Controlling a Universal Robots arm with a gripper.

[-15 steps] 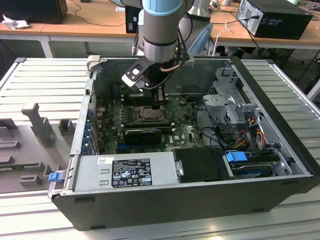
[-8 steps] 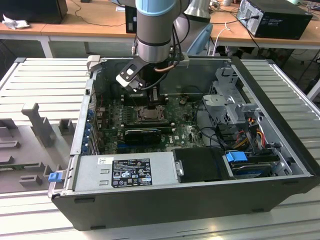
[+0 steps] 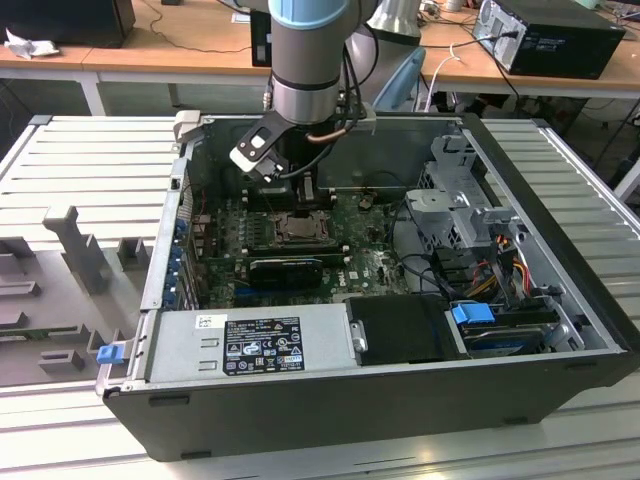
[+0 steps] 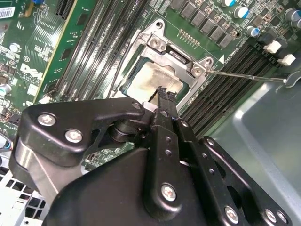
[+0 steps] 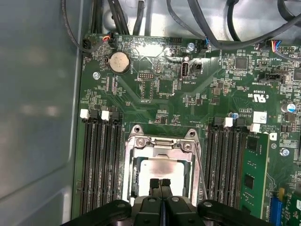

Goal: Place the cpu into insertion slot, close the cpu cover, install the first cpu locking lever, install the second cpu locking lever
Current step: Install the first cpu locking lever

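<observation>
End effector [image 5: 160, 184] poised over the insertion slot [image 3: 300, 228], upper centre of the exterior view.
Fingers [image 5: 154, 186] clenched, empty, just above the cpu [image 5: 164, 168] framed by the cpu cover [image 5: 159, 143].

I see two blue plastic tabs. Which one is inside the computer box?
The blue tab at the exterior view's right: it sits inside the case. The other blue tab sticks out from the case's outer corner at the exterior view's left.
</observation>
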